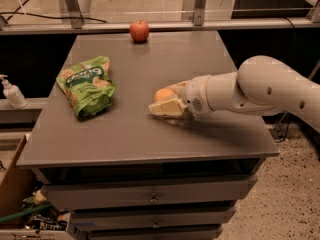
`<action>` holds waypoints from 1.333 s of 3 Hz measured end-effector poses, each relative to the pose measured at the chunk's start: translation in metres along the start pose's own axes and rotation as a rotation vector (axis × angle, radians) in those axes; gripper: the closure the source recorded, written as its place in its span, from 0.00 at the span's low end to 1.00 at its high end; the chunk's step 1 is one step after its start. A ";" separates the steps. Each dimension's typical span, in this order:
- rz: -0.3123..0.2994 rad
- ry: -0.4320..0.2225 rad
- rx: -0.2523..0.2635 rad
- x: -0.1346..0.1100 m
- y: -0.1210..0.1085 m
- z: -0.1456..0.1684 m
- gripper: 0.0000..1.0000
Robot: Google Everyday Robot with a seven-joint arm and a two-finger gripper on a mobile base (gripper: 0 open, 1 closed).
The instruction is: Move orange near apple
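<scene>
On my feed a green snack bag (86,85) lies flat on the left half of the grey worktop (125,134), well apart from the tool (161,101), which sits low over the worktop right of centre. Under the worktop I see a stack of drawers (150,196). Off to the left a white pump bottle (11,91) stands on a ledge (22,105), with a cardboard box (11,181) on the floor (292,204) below.
</scene>
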State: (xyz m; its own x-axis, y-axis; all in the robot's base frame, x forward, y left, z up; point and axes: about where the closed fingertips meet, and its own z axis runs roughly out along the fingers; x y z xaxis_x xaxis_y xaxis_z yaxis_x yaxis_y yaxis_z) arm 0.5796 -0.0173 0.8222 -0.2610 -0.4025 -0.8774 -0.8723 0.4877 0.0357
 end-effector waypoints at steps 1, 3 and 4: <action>0.007 -0.008 0.008 -0.002 -0.003 -0.004 0.64; -0.014 -0.025 0.035 -0.020 -0.020 -0.012 1.00; -0.014 -0.024 0.035 -0.020 -0.020 -0.011 1.00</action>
State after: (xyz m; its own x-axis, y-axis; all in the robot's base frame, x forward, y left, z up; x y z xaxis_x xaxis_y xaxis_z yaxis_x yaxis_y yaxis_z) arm 0.5978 -0.0281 0.8442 -0.2381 -0.3911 -0.8890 -0.8605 0.5094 0.0064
